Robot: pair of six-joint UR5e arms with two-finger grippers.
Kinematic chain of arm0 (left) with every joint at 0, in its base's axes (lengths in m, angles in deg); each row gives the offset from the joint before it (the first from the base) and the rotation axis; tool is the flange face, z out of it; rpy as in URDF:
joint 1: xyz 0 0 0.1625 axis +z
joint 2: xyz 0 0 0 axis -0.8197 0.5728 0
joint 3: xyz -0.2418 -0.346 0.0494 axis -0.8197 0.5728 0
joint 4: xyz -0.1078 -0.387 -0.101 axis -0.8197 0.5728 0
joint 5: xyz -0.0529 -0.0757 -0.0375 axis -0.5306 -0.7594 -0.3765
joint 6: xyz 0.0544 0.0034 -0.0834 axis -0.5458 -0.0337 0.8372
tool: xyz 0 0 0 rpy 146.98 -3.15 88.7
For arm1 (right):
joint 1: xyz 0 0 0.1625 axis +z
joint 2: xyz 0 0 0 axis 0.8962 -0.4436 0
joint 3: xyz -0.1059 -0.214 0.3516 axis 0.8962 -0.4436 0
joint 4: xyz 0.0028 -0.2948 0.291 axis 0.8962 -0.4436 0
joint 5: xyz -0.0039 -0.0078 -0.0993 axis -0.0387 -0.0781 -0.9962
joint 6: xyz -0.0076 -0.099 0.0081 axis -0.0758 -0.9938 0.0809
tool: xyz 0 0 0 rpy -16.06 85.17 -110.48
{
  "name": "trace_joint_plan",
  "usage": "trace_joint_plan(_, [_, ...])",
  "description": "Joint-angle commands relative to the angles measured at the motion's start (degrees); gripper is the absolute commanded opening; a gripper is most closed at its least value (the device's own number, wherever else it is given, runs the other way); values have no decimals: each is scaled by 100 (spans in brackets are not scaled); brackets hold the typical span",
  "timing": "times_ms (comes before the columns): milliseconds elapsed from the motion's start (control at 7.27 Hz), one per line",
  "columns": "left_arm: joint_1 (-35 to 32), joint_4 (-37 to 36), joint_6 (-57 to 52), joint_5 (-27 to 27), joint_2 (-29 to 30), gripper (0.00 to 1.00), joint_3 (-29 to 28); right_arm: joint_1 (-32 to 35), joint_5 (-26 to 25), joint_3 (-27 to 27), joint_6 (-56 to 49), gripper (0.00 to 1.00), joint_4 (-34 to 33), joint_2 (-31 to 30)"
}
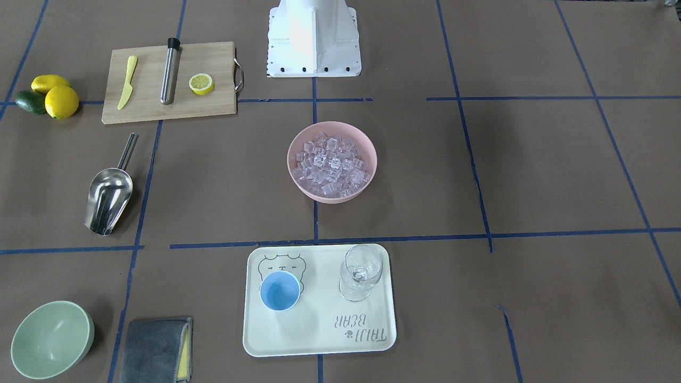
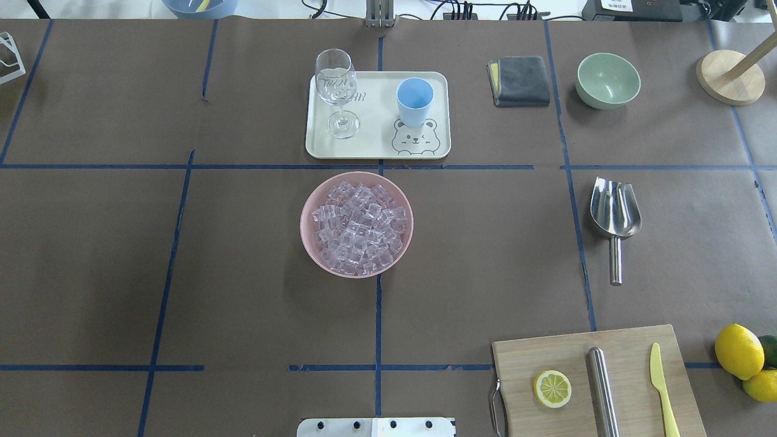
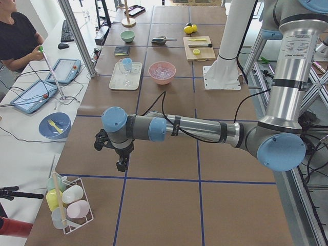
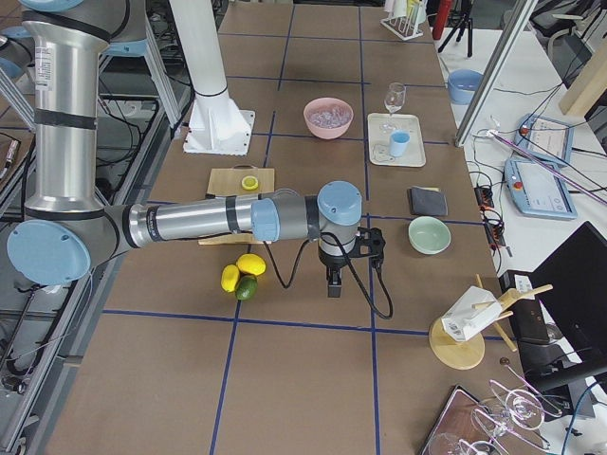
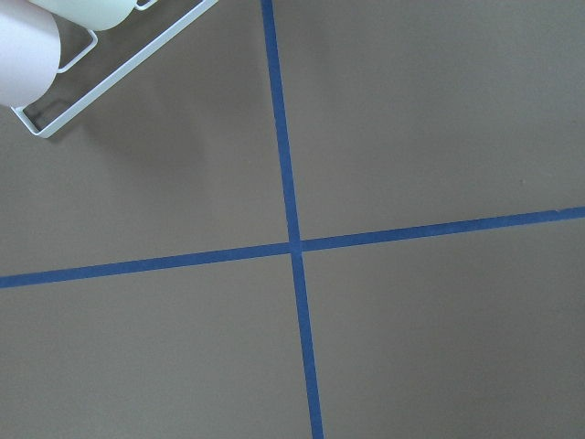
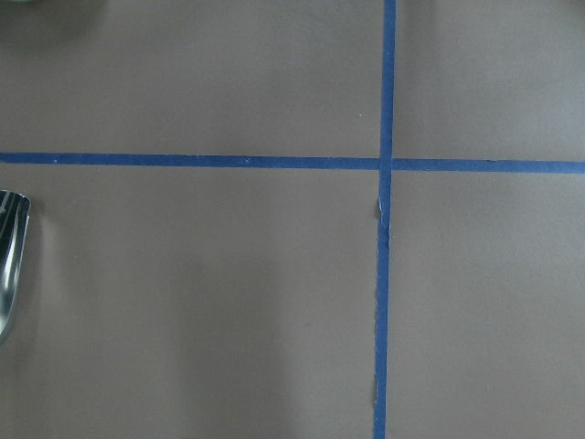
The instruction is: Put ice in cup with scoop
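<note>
The ice (image 2: 358,226) fills a pink bowl (image 2: 311,243) at the table's middle. Beyond the bowl, the light-blue cup (image 2: 414,101) stands upright on a cream tray (image 2: 376,121) beside a clear stemmed glass (image 2: 335,85). The steel scoop (image 2: 615,212) lies flat on the robot's right side, handle toward the robot; its rim (image 6: 9,265) shows at the right wrist view's left edge. My left gripper (image 3: 121,165) hangs over bare table far from these things. My right gripper (image 4: 333,284) hangs near the lemons. Only the side views show the two grippers, so I cannot tell whether they are open or closed.
A wooden board (image 2: 583,358) carries a lemon half (image 2: 552,388), a steel cylinder (image 2: 602,388) and a yellow knife (image 2: 663,388). Whole lemons (image 2: 739,351), a green bowl (image 2: 607,80) and a grey cloth (image 2: 521,81) sit on the right. A wire rack (image 3: 69,205) of cups stands near the left gripper.
</note>
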Motion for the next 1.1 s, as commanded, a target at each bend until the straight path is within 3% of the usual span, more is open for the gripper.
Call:
trace_joint_plan(0, [302, -2, -7, -38, 16, 100, 427, 3, 11, 149, 15, 100, 1, -1])
trace_joint_plan(275, [1030, 722, -7, -56, 17, 100, 553, -6, 386, 264, 50, 100, 1, -1])
trace_joint_plan(550, [1209, 1008, -7, -56, 16, 100, 605, -189, 530, 325, 382, 100, 27, 16])
trace_joint_plan(688, [1323, 1261, -16, -64, 25, 100, 692, -643, 495, 448, 732, 100, 392, 25])
trace_joint_plan(963, [1963, 2209, 37, -64, 34, 100, 851, -1181, 443, 449, 2580, 100, 1829, -53])
